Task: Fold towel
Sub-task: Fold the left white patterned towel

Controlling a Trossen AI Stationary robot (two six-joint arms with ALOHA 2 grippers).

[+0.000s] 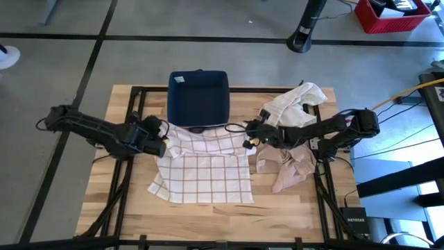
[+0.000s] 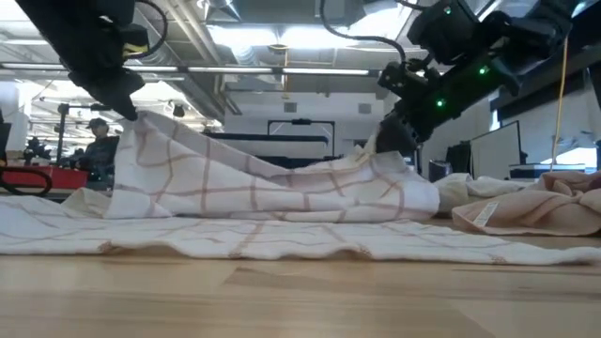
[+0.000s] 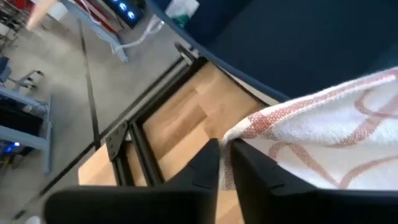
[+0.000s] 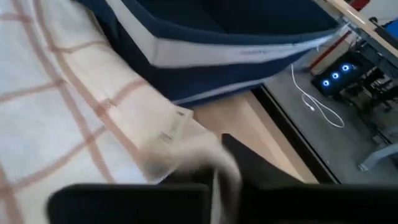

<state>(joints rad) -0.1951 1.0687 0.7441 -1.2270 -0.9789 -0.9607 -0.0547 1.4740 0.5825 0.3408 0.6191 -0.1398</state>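
Observation:
A white towel (image 1: 205, 173) with a red-brown check lies on the wooden table, its near part flat on the wood. Its far edge (image 2: 263, 178) is raised off the table between my two grippers. My left gripper (image 1: 165, 144) is at the far left corner and is shut on it. My right gripper (image 1: 248, 140) is at the far right corner, shut on it, lower than the left one in the low view. My left gripper pinches the towel's far left corner (image 3: 239, 134) between its two fingers, coming from the table's left and slanting down. The corner is lifted clear and the cloth slopes down from it to the table. My right gripper has the far right corner (image 4: 186, 152), coming from the table's right and slanting down. Blurred cloth covers the fingers, so the hold itself does not show. That corner (image 2: 385, 160) stands well above the table.
A dark blue bin (image 1: 199, 97) stands just behind the towel's far edge. A white cloth (image 1: 297, 103) and a beige cloth (image 1: 288, 170) lie heaped at the table's right. Bare wood shows near the front edge. A person shows in the room beyond.

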